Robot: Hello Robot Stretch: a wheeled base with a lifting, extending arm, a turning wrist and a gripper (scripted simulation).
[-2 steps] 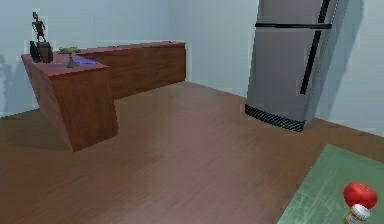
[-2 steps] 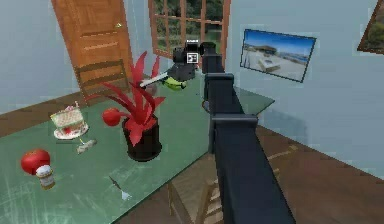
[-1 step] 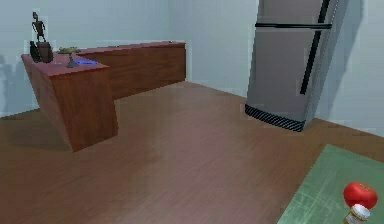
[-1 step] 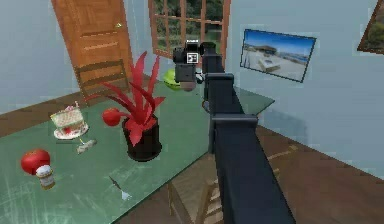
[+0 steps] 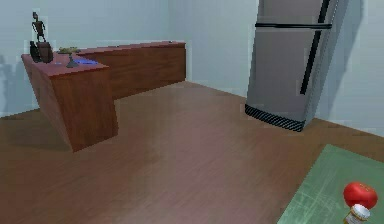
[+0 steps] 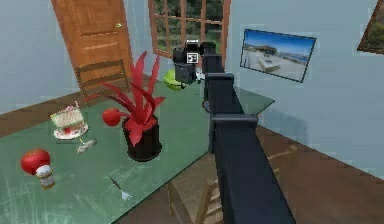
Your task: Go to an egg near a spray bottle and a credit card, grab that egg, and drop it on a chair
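Grab step, I judge: gripper (image 6: 180,62) out over the table (image 6: 185,132), near a green object (image 6: 176,82); I cannot tell its state or load. Next, find the egg.

Under my arm, the green glass-topped surface (image 6: 75,192) carries a red-leaved plant in a black pot (image 6: 143,128) near its middle. Left of the pot lie a small red round fruit (image 6: 111,117) and a white dish of food (image 6: 67,122); nearer sits a red ball-shaped thing behind a small white-capped jar. A thin grey utensil (image 6: 120,187) lies near the pot, and a lime-green round thing (image 6: 177,80) is at the far edge.
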